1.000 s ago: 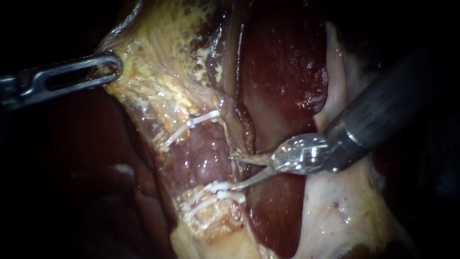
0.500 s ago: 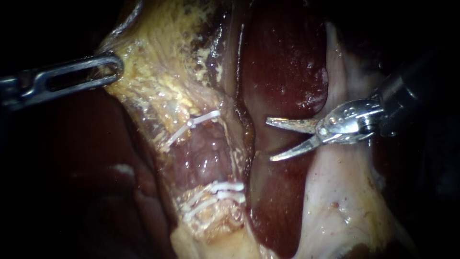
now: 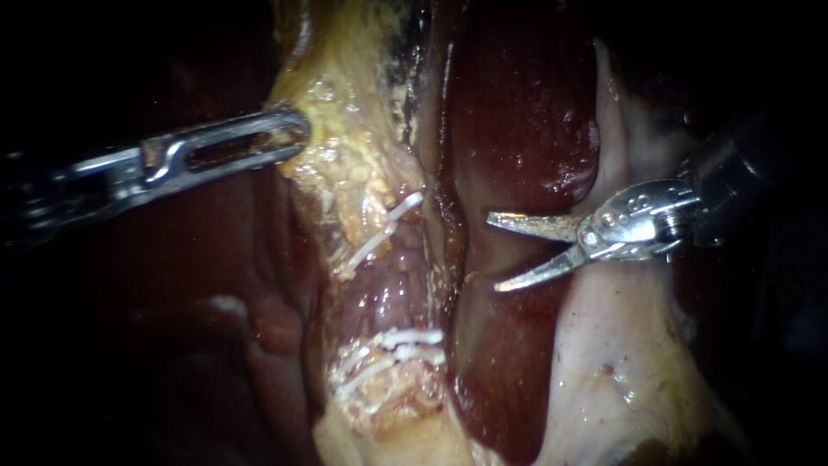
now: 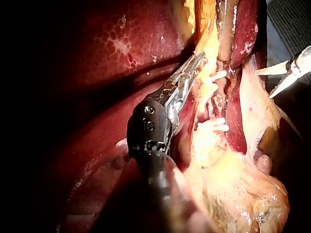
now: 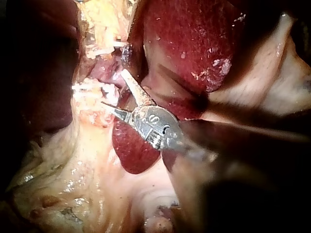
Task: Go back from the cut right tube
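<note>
Gripping yellow tissue (image 3: 345,168), left instrument (image 3: 293,136), right instrument (image 3: 493,252) jaws apart, clips (image 3: 388,226) between

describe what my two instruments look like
The left instrument ends in a long, slim silver claw with a slot down its length, rounded at the tip; behind it sits a black knuckle with small round screws. The right instrument has a dark shaft, a shiny silver hinge with a rivet, and a claw of two thin, pointed blades. No cables show.

Dark red liver (image 3: 517,103) (wet, glistening) beside yellow fatty tissue (image 3: 345,164).
</note>
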You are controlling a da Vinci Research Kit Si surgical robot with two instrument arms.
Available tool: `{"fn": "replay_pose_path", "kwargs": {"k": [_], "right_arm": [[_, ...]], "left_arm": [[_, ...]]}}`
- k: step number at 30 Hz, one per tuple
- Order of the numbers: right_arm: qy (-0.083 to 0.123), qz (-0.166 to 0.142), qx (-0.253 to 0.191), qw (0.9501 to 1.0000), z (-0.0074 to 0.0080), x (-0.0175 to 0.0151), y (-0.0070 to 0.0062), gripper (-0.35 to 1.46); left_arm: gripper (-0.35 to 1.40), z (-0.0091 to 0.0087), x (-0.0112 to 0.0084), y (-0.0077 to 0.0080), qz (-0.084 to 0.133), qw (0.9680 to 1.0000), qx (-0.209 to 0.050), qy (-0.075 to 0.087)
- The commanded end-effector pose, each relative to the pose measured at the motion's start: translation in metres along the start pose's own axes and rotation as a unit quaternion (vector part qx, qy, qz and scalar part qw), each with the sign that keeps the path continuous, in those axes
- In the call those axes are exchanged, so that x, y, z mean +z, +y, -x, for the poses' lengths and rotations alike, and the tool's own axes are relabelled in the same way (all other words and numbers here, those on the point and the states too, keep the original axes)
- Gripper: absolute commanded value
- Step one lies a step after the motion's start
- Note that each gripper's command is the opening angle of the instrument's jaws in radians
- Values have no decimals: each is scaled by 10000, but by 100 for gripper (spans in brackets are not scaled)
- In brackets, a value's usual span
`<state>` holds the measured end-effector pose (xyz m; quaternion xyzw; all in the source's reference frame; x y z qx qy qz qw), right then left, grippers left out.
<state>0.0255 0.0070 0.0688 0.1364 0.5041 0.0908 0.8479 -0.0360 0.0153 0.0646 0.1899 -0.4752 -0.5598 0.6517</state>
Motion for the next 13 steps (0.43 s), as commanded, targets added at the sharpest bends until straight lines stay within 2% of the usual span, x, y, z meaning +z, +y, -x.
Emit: {"fn": "replay_pose_path", "kwargs": {"k": [1,13], "right_arm": [[1,-2,1,10000,0,0,0,143],[6,-17,0,10000,0,-1,0,143]], "left_arm": [[-35,-1,1,0,0,10000,1,8],[-35,3,1,0,-11,10000,-6,18]]}}
